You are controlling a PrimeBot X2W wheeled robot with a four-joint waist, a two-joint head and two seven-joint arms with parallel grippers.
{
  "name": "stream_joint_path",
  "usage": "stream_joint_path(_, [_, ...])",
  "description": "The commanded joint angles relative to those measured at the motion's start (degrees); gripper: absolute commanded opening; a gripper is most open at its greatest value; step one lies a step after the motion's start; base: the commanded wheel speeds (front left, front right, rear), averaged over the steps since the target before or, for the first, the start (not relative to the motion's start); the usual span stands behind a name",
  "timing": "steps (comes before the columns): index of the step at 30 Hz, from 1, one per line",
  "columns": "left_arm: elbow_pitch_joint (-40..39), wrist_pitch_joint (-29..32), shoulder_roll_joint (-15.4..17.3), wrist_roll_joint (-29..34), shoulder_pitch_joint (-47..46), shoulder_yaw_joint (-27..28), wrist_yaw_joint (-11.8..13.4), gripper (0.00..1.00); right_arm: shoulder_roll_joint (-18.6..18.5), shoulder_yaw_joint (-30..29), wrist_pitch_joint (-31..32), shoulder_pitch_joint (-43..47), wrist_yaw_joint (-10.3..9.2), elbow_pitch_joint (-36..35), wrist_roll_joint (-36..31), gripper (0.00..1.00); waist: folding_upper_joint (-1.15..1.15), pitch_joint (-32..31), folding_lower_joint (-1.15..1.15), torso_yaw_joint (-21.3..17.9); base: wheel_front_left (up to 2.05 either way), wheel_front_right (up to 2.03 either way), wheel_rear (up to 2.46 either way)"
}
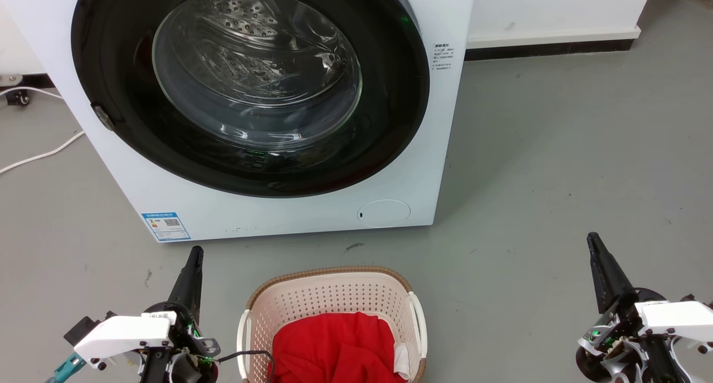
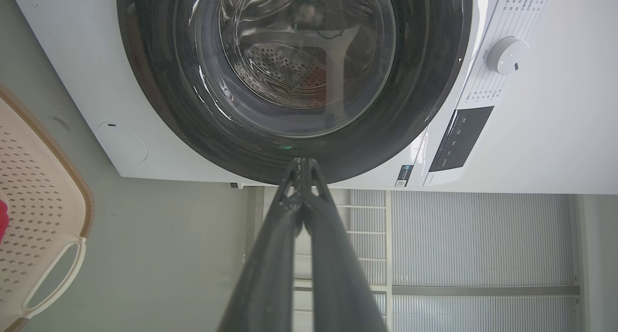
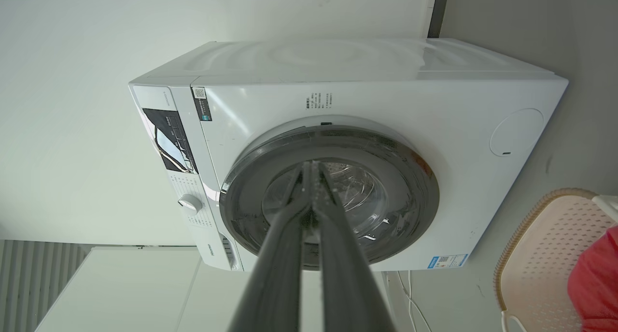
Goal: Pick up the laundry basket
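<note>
Step in hand: approach only. Neither gripper touches the laundry basket.

Left gripper: fingers pressed together tip to tip, narrow, holding nothing. The basket sits just to its right, and most of it is nearer the robot than the fingertips. The basket's left handle is near this wrist but apart from it. The fingers point ahead at the washer.

Right gripper: also closed tip to tip and empty. The basket lies well apart to its left, and the right handle faces it across bare floor.

Basket: upright on the floor between the two grippers, closer to the left one, a little short of the washer front. A red cloth is heaped inside, with a scrap of white cloth at its right edge. The near end of the basket is cut off at the bottom of the head view.

Judgement: pre-grasp. The next move calls for both pairs of fingers to part, then for each arm to swing inward and down to the handle on its own side. The right arm has farther to go. The handles are thin open loops, so closing a pair of fingers on each loop looks the likeliest hold. The lift should be level and simultaneous, or the basket will tilt. The load looks soft and light.
</note>
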Motion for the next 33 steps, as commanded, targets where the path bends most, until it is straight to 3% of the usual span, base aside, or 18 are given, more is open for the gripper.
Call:
stream_joint_path(1, [-0.1, 0.1, 0.1, 0.0, -0.1, 0.1, -0.1, 0.0, -0.2, 0.0, 0.0, -0.2, 0.0, -0.1, 0.2, 0.0, 0.0, 0.0, 0.0, 0.0, 0.0, 0.0, 0.0])
stream_joint_path(21, [-0.1, 0.1, 0.1, 0.0, -0.1, 0.1, -0.1, 0.0, -0.2, 0.0, 0.0, -0.2, 0.0, -0.1, 0.2, 0.0, 0.0, 0.0, 0.0, 0.0, 0.0, 0.0, 0.0])
stream_joint_path(22, [0.1, -0.1, 0.0, 0.0, 0.1, 0.0, 0.0, 1.0, 0.0, 0.0, -0.1, 0.1, 0.01, 0.1, 0.0, 1.0, 0.0, 0.0, 0.0, 0.0, 0.0, 0.0, 0.0])
stream_joint_path(28, [0.6, -1.2, -0.2, 1.1, 1.2, -0.5, 0.0, 1.0, 0.1, 0.3, -1.1, 1.3, 0.0, 1.2, -0.9, 1.0, 0.0, 0.0, 0.0, 0.0, 0.0, 0.0, 0.0])
stream_joint_path(33, [-0.4, -2.6, -0.2, 5.6, 1.3, -0.3, 0.0, 1.0, 0.1, 0.2, -2.6, 1.5, 0.0, -0.1, -6.0, 1.0, 0.0, 0.1, 0.0, 0.0, 0.0, 0.0, 0.0])
